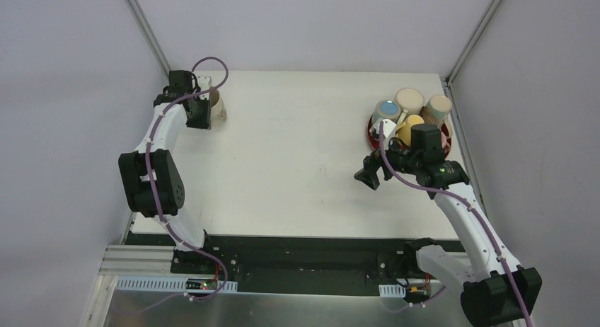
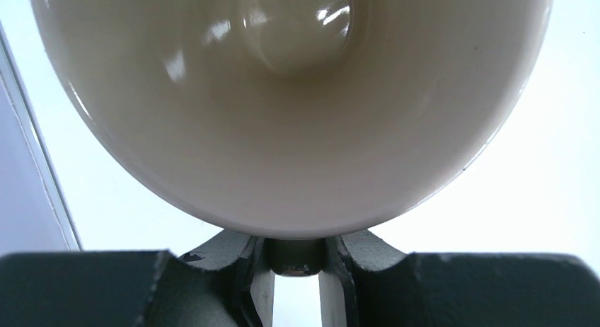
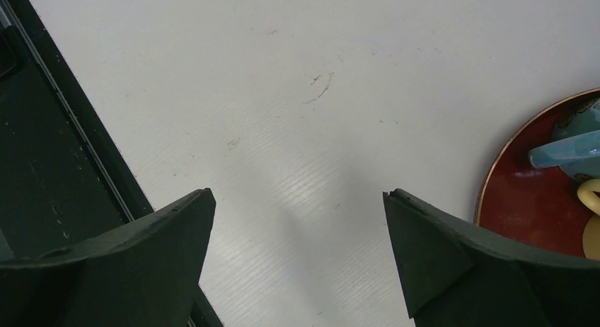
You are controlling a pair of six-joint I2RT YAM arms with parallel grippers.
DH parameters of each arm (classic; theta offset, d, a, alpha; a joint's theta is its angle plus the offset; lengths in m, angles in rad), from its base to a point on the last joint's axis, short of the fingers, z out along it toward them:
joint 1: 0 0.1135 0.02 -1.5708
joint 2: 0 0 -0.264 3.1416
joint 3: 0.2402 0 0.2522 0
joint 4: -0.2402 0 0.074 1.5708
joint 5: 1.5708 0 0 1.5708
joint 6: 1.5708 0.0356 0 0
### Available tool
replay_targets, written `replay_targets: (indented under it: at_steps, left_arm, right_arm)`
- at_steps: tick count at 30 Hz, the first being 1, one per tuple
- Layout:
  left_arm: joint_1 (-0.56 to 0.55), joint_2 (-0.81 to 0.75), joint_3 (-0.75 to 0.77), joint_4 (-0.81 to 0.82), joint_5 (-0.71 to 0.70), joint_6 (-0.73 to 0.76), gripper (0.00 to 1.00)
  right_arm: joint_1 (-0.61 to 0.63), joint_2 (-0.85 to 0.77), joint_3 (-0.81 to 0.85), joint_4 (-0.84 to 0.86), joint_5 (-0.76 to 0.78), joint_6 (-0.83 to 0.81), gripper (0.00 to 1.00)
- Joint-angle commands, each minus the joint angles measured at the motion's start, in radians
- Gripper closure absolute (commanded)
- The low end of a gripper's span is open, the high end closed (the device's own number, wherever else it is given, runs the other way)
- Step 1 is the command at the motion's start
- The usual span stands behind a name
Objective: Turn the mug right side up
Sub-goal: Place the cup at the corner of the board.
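Note:
A cream mug (image 1: 216, 105) with a brownish inside is at the far left of the table, against my left gripper (image 1: 201, 116). In the left wrist view its glossy inside (image 2: 297, 122) fills the frame, mouth turned toward the camera. My left gripper (image 2: 296, 255) is shut on a dark part under the rim, apparently the handle. Whether the mug touches the table is hidden. My right gripper (image 1: 369, 177) is open and empty above the bare table right of centre, also in the right wrist view (image 3: 298, 199).
A red plate (image 1: 370, 132) at the back right carries several mugs (image 1: 409, 100); its rim (image 3: 516, 171) and a blue mug (image 3: 569, 148) show in the right wrist view. The enclosure wall stands close left of the held mug. The table's black front edge (image 3: 49, 164) is near.

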Motion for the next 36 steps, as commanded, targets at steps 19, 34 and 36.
replay_targets:
  at_steps: [19,34,36]
  left_arm:
    - [0.101,0.160,0.234,0.015,-0.071,0.024,1.00]
    - [0.112,0.258,0.312,0.011,-0.064,-0.038,1.00]
    - [0.112,0.270,0.322,0.011,-0.071,-0.041,1.00]
  right_arm:
    - [-0.013,-0.011,-0.018,0.048,-0.047,-0.005,0.01]
    - [-0.021,0.000,-0.022,0.055,-0.055,0.004,0.01]
    - [-0.023,0.002,-0.022,0.054,-0.055,0.004,0.01]
